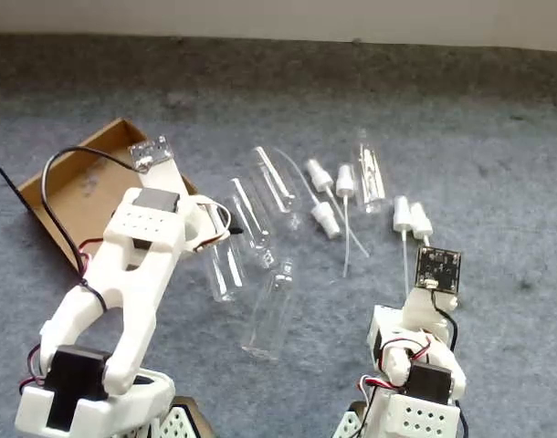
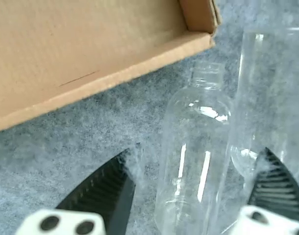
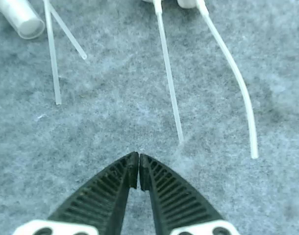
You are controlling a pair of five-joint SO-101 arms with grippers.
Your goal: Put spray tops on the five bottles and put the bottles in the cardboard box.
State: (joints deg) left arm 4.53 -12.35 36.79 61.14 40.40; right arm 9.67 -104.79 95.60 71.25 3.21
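My left gripper gapes wide around a bottle, likely light, slick plastic, so I'd grip mid-body; right gripper is pinched together, empty.

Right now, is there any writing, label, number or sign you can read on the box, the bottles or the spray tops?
No text can be read.
cardboard box: a faint mark on its floor, too blurred to read.
bottles: clear, no labels.
spray tops: plain white, no print.

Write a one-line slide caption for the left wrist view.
Open left gripper straddling an uncapped clear bottle on the grey mat, near the cardboard box corner, second bottle alongside.
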